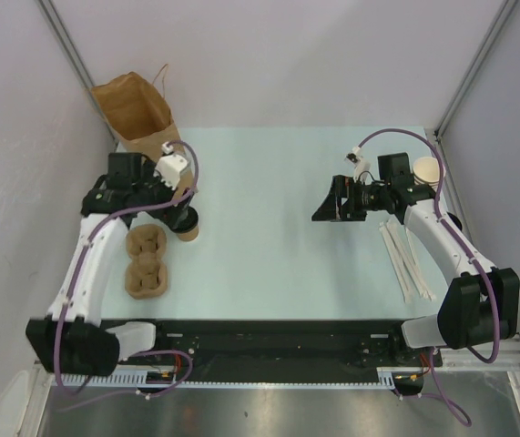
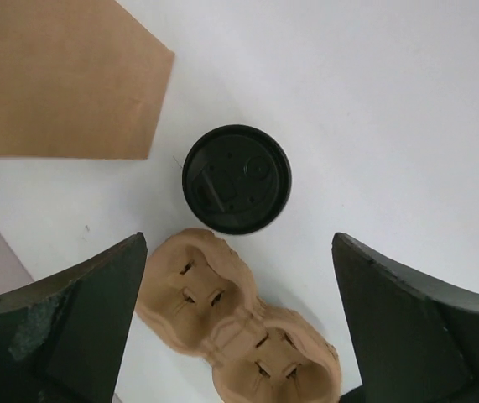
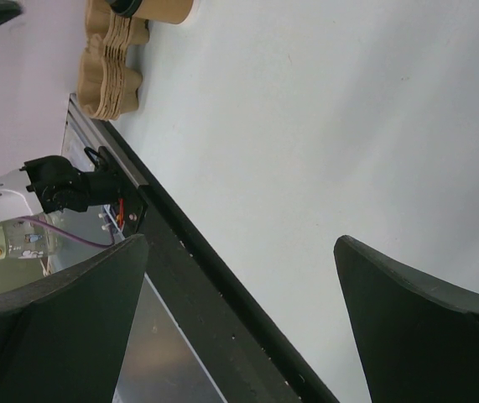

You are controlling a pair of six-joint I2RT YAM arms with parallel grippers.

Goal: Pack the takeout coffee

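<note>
arms: white shells, black joints | cables: purple | fingers: black, possibly scuffed

The takeout coffee, a tan cup with black lid, stands upright just beside the pulp carrier.

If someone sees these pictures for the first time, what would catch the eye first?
The left gripper hangs open right above the takeout coffee, whose black lid stands out on the pale table beside a pulp cup carrier. A brown paper bag sits at the far left corner, and the right gripper is open on the right side, holding nothing.
</note>
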